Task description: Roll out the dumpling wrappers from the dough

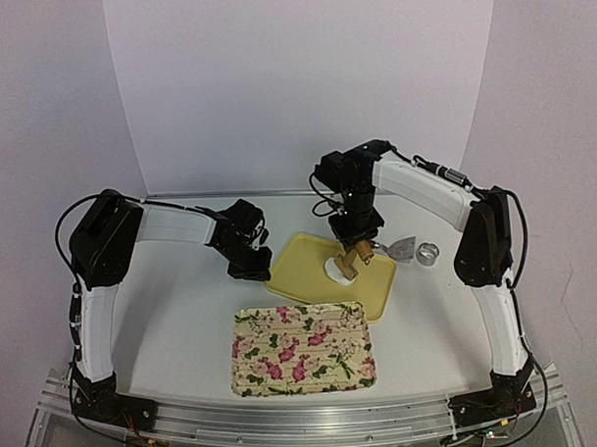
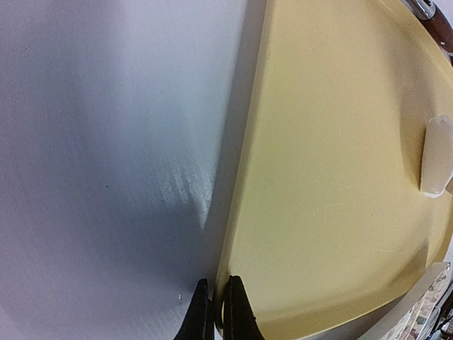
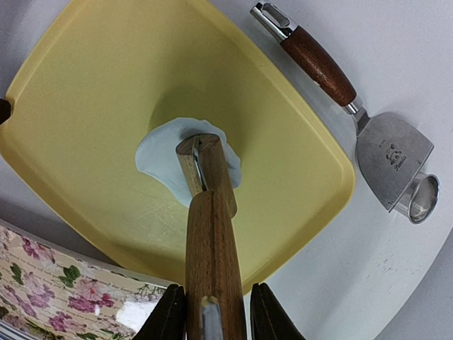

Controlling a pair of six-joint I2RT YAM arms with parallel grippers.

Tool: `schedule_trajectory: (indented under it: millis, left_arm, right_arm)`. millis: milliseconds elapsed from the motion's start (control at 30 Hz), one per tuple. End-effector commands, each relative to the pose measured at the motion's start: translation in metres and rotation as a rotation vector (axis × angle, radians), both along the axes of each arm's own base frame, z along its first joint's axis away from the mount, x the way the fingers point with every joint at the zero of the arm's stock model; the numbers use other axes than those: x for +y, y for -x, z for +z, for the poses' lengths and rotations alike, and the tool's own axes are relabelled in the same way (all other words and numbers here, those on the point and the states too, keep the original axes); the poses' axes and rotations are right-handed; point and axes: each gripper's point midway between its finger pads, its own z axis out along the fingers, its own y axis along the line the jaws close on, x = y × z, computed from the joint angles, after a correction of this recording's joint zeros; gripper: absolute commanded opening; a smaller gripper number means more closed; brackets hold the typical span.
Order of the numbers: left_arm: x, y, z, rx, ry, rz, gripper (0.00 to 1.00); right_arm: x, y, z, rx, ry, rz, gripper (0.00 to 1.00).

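Board (image 1: 305, 272) sits mid-worktop (image 1: 184, 326). Dumpling wrapper (image 3: 159, 152) lies on the board near its middle, with the rolling pin (image 3: 209, 212) on top of it, held in the right gripper (image 3: 212, 315). Scraper (image 1: 397, 247) lies just right of the board, ring cutter (image 1: 429, 254) just beside it, further right. Tray (image 1: 303, 348) sits before the board, toward the near edge. Left gripper (image 2: 214, 312) is at the board's left edge.

Yellow cutting board (image 1: 305, 267) mid-tabletop, set askew. Floral tray (image 1: 303, 348) just beside its near edge, toward the tabletop's near edge. Wood-handled scraper (image 3: 347, 105) lies off the board's right side. Metal ring cutter (image 3: 423, 198) at the blade's corner. Wooden rolling pin (image 3: 212, 234) tilted over the board's middle.
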Motion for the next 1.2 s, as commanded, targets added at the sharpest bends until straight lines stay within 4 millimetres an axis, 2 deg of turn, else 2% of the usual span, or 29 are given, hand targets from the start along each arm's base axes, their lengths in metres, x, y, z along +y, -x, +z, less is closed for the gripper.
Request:
schedule_trajectory:
  millis: [0,200,567,1167]
  left_arm:
    - [0.019,0.006,-0.03,0.057,-0.095,0.038,0.0]
    - [0.02,0.007,-0.032,0.056,-0.099,0.03,0.0]
    - [0.014,0.004,-0.031,0.05,-0.08,0.015,0.0]
    - [0.007,0.0,-0.034,0.056,-0.067,0.005,0.0]
  right_arm:
    - [-0.066,0.056,-0.019,0.284,0.287,-0.012,0.0]
    - [-0.066,0.071,-0.043,0.41,0.276,0.01,0.0]
    - [-0.044,0.092,-0.077,0.573,0.17,0.046,0.0]
    - [-0.016,0.106,-0.107,0.714,0.018,0.091,0.0]
